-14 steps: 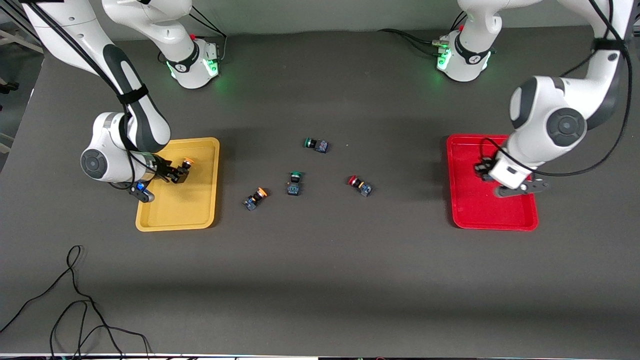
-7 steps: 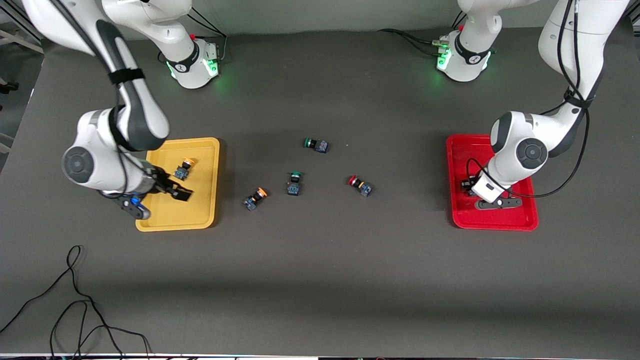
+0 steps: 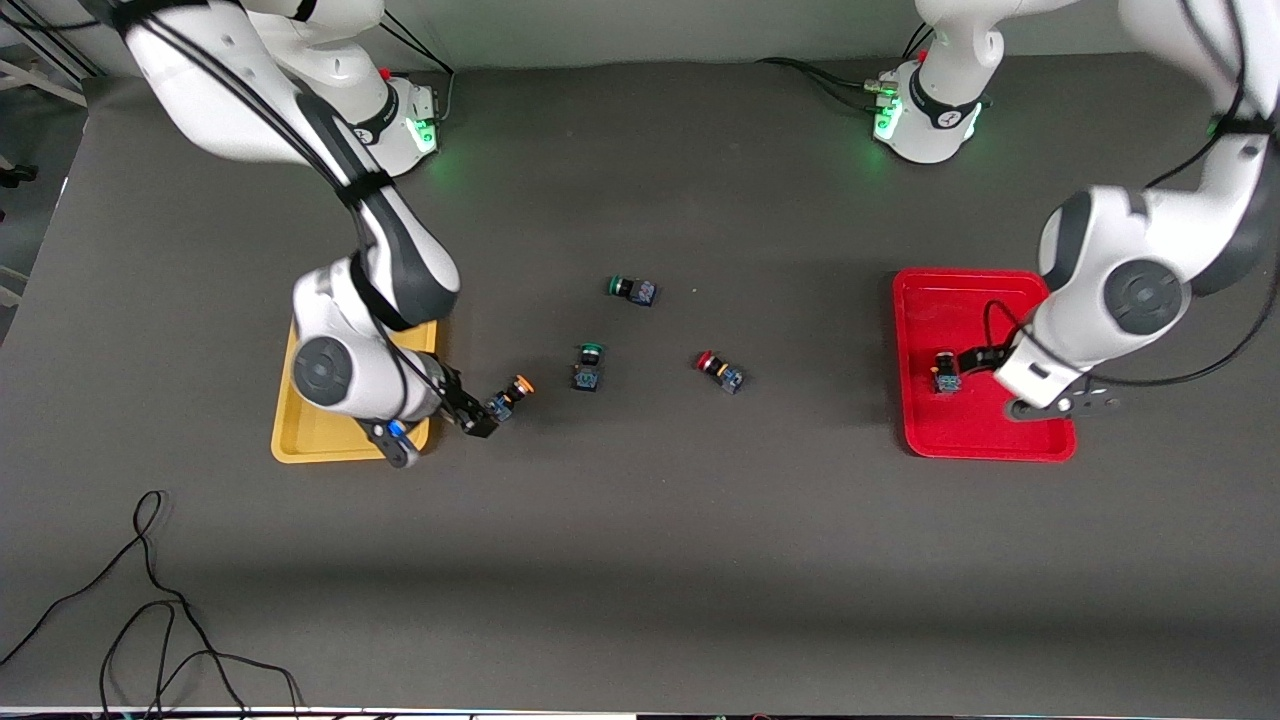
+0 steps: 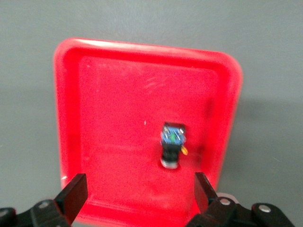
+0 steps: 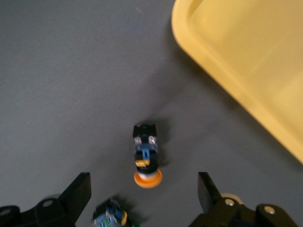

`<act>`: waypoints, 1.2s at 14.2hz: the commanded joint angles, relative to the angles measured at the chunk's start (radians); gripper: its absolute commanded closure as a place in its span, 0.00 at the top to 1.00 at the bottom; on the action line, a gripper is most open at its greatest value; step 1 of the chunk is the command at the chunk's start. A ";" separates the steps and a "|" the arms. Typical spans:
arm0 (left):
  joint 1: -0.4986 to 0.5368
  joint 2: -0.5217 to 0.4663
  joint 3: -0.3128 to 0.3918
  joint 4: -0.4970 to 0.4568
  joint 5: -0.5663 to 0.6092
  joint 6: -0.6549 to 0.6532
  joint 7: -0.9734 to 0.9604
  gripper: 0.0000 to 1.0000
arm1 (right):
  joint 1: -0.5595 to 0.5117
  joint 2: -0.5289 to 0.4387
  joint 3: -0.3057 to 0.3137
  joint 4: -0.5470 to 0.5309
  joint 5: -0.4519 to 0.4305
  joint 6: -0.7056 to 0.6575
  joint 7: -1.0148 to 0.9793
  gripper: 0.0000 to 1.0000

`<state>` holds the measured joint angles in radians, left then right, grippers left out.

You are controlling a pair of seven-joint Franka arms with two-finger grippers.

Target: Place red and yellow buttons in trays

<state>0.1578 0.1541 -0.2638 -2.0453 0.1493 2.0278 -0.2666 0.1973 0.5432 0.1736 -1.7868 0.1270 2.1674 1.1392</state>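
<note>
A dark grey matte table (image 3: 640, 560) fills the view, evenly lit; loose black cables (image 3: 150, 610) trail across one near corner, possibly unplugged.

Two green-capped switches lie mid-tabletop (image 3: 640, 560), one (image 3: 632, 290) farther from the front camera than the other (image 3: 588, 366); a black cable (image 3: 150, 610) loops near the tabletop's front edge.

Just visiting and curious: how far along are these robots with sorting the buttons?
Done: one button lies in the red tray, below the open left gripper. In hand: the open right gripper is at a yellow-capped button on the table beside the yellow tray. Left: that one and the red-capped button mid-table. The right arm hides most of the yellow tray.
</note>
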 commanded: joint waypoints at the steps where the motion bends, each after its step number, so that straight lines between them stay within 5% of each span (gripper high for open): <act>1: -0.015 -0.015 -0.040 0.123 -0.117 -0.151 -0.034 1.00 | 0.022 0.066 0.000 0.033 0.000 0.040 0.080 1.00; 5: -0.090 0.030 -0.136 0.198 -0.155 -0.104 -0.468 1.00 | 0.031 0.086 0.000 0.000 -0.003 0.084 0.079 0.99; 8: -0.263 0.126 -0.137 0.264 -0.140 0.036 -0.837 1.00 | 0.028 0.086 -0.002 -0.031 -0.064 0.092 0.073 0.84; 9: -0.321 0.180 -0.135 0.298 -0.126 0.067 -0.940 1.00 | 0.027 0.086 -0.002 -0.046 -0.064 0.119 0.071 0.77; 13: -0.435 0.378 -0.134 0.364 0.042 0.175 -1.256 1.00 | 0.022 0.074 -0.002 -0.056 -0.064 0.126 0.068 0.18; 17: -0.463 0.519 -0.130 0.364 0.134 0.195 -1.333 1.00 | -0.025 -0.061 -0.011 -0.049 -0.064 -0.057 -0.022 0.12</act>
<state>-0.2858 0.6123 -0.4080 -1.7255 0.2453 2.2326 -1.5557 0.2085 0.6019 0.1686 -1.8225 0.0735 2.2332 1.1792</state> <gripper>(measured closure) 0.000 0.670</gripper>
